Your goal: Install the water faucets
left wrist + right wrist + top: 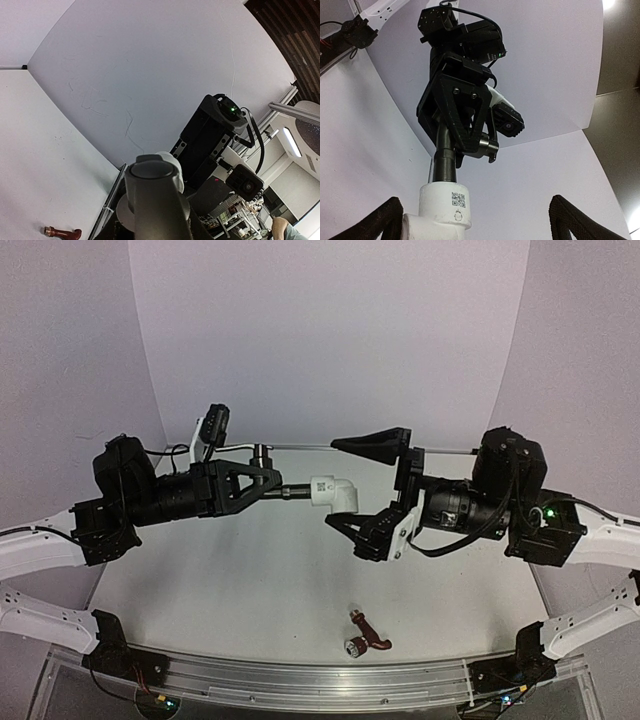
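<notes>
My left gripper [272, 486] is shut on the dark grey faucet [262, 462] and holds it level above the table. The faucet's threaded end sits in a white elbow fitting [338, 495]. My right gripper [332, 484] is open wide, its fingers [372, 444] above and below the elbow. In the right wrist view the elbow [442, 210] stands close to the left finger [379, 222], with the faucet stem [444, 162] above it. The reddish-brown faucet [366, 636] lies on the table near the front edge. It also shows in the left wrist view [62, 233].
A metal rail [320, 680] runs along the table's front edge between the arm bases. White curved backdrop walls [330, 330] close the table at the back and sides. The left wrist view shows the dark faucet's body [155, 190] only in the lower middle.
</notes>
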`<state>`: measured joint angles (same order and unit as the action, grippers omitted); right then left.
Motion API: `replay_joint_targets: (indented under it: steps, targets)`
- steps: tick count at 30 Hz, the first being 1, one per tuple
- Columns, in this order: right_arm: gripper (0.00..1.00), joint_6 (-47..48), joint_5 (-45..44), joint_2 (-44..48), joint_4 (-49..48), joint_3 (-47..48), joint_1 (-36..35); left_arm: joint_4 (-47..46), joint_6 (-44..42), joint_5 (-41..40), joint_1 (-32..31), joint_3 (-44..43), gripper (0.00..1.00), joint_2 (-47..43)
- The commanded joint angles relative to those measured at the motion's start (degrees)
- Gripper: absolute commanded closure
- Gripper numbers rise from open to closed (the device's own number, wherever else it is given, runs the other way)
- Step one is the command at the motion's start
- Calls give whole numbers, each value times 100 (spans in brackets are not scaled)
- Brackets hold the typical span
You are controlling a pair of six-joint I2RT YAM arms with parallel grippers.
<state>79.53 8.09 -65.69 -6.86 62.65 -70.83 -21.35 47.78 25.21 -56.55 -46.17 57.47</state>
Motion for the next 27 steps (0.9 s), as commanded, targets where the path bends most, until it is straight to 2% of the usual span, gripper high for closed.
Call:
replay_joint_targets:
  steps: [1, 7, 16, 22, 27]
  targets:
    - [2, -77, -198, -5, -368, 373, -37, -183, -167, -32, 10, -287, 100, -43]
    - [2, -24, -257, -47, -368, 543, -39, -53, -217, -120, 13, -281, 100, -68]
    - [2, -30, -800, -280, -363, 886, -20, 28, -237, -65, 13, -363, 100, -68]
    - [2, -53, 187, 106, 381, 781, -32, 100, -247, -239, 13, -410, 100, -68]
    - [2, -708, 782, 197, 584, 776, -28, 80, -180, -247, 13, -433, 100, -3]
